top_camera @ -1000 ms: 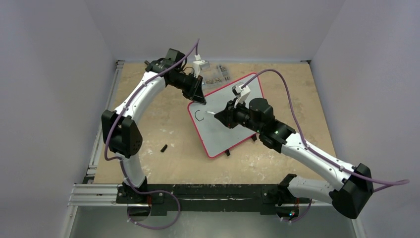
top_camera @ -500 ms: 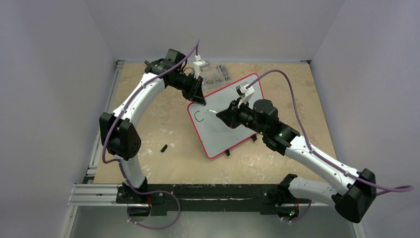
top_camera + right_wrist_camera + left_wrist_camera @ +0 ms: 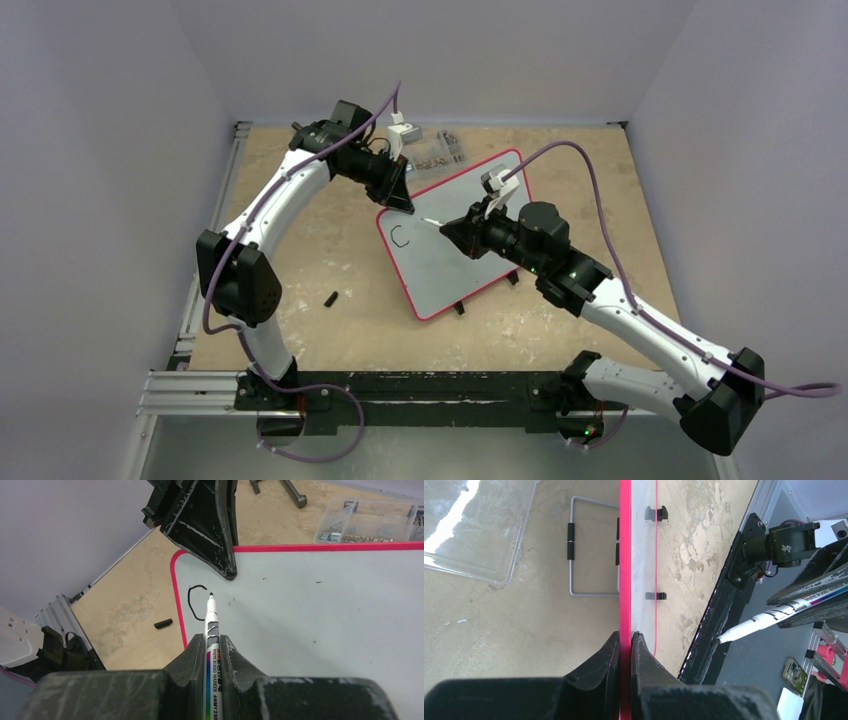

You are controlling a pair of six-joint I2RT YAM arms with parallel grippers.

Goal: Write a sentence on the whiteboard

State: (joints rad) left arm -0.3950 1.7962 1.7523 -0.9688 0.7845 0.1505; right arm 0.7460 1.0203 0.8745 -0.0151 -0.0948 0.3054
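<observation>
The whiteboard [image 3: 450, 268], white with a red-pink frame, stands tilted on the table and has a black "C" stroke [image 3: 400, 235] near its left corner. My left gripper [image 3: 405, 203] is shut on the board's far-left edge, and the frame [image 3: 625, 555] runs between its jaws [image 3: 625, 636]. My right gripper [image 3: 452, 230] is shut on a white board marker [image 3: 210, 622]. The marker tip [image 3: 211, 596] is just right of the "C" [image 3: 192, 602]. I cannot tell whether the tip touches the board [image 3: 320, 605].
The black marker cap [image 3: 330, 298] lies on the table left of the board. A clear plastic parts box [image 3: 438, 150] sits behind the board's far edge. The board's two black feet [image 3: 460, 307] stick out at its near edge. Grey walls enclose the table.
My right gripper has raised the marker slightly, next to the "C". The left gripper still clamps the board edge. The stroke looks unchanged.
</observation>
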